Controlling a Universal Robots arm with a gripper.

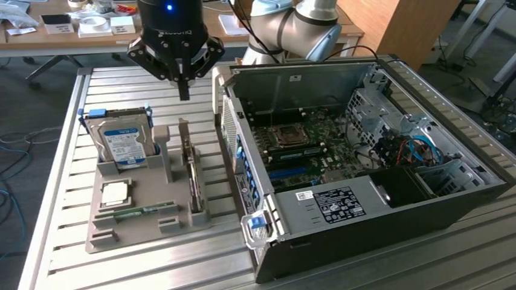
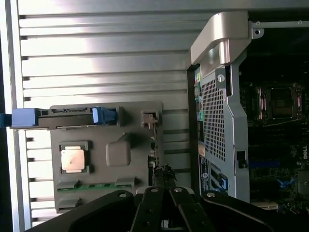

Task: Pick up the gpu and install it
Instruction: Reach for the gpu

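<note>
The table (image 1: 121, 266) is showing ribbed pale metal, brushed and softly gleaming where the light is falling. The tray (image 1: 133, 238) is looking like matt grey plastic. The hard drive (image 1: 125, 142) is presenting silver metal under a glossy blue-white paper label, and the chip (image 1: 115, 193) is wearing a smooth metal lid. The gpu (image 1: 193, 181) is showing a dull, dark board edge. The computer case (image 1: 363, 241) is combining matt black outer panels with bare grey sheet metal, perforated at the rear. The gripper (image 1: 183, 90) is showing as matt black plastic.
</note>
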